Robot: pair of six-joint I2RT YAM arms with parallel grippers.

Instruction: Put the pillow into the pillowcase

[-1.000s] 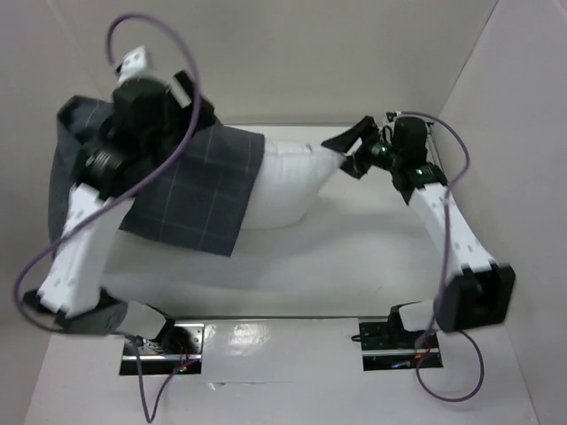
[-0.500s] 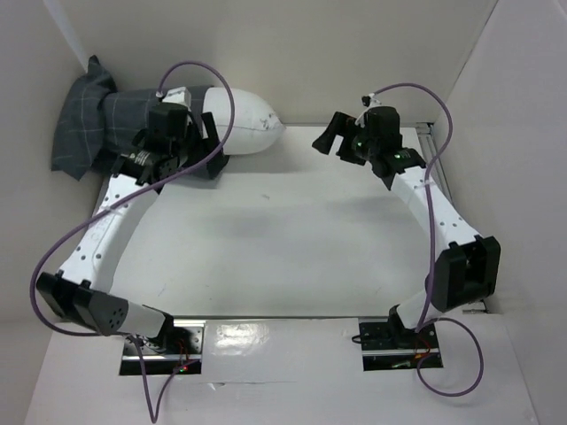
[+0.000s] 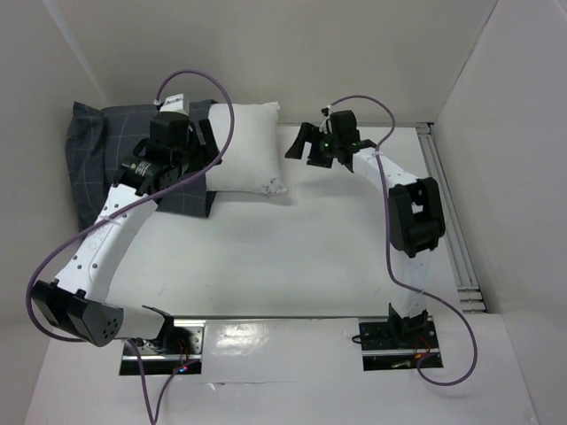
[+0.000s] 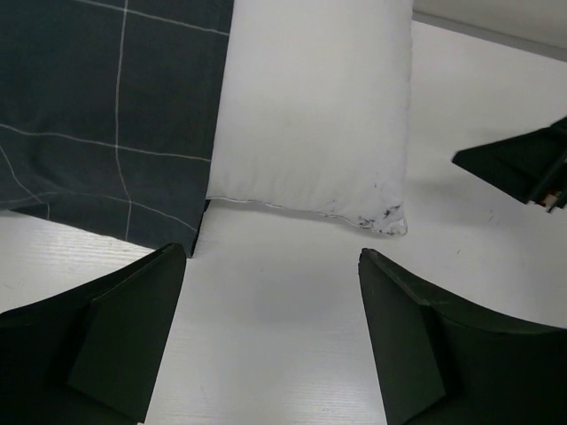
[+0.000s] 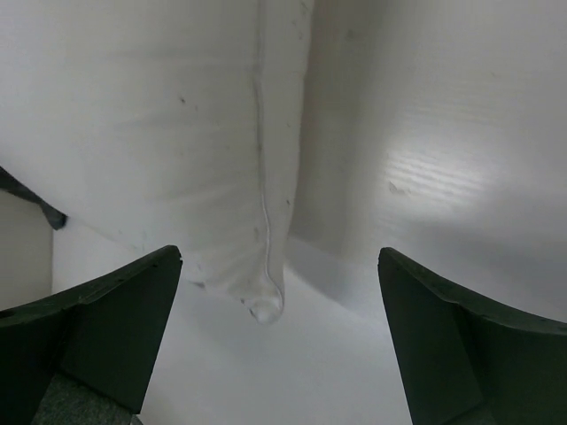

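While one pillow [image 3: 248, 146] lies partly inside one pillowcase [image 3: 89, 155], left hand [image 4: 273, 254] and right hand [image 5: 279, 257] gape wide, empty.

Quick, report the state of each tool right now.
Left tool: open, holding nothing, near the dark grey grid-lined cloth pillowcase.
Right tool: open, holding nothing, facing the plump white fabric pillow.

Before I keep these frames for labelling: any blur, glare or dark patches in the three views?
Top external: evenly lit and sharp, with glare on the glossy strip at the near edge. Left wrist: crisp on pillowcase and pillow; its own jaws are near-black. Right wrist: washed-out white on white, only the pillow's seam reads.
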